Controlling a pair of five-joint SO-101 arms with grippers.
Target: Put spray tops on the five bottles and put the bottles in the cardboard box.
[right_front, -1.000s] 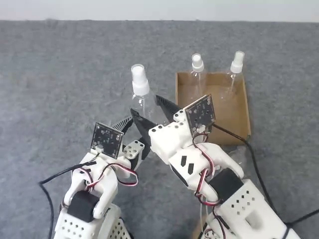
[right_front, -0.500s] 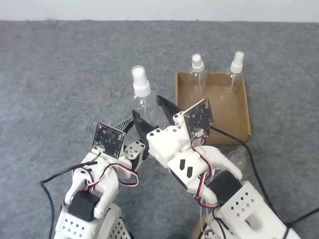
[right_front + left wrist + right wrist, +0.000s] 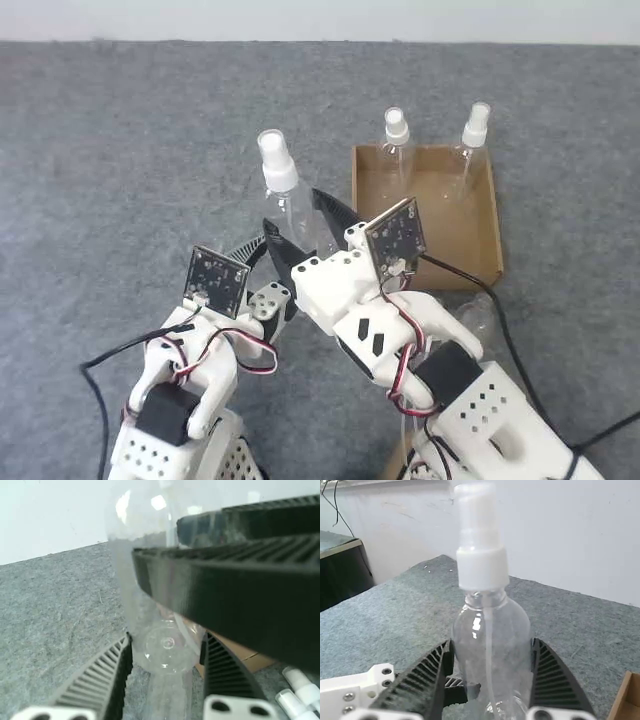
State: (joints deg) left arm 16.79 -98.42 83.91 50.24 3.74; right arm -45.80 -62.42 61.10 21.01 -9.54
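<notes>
A clear bottle (image 3: 284, 208) fitted with a white spray top (image 3: 276, 160) is held upright between both arms above the gray mat (image 3: 120, 150). The right gripper (image 3: 490, 647) is partly open at its body, and the left gripper (image 3: 166, 640) is closed on its base. Just beside them lies the cardboard box (image 3: 455, 235), where a second bottle (image 3: 396, 160) and a third bottle (image 3: 472, 150), both topped, stand at the far end.
</notes>
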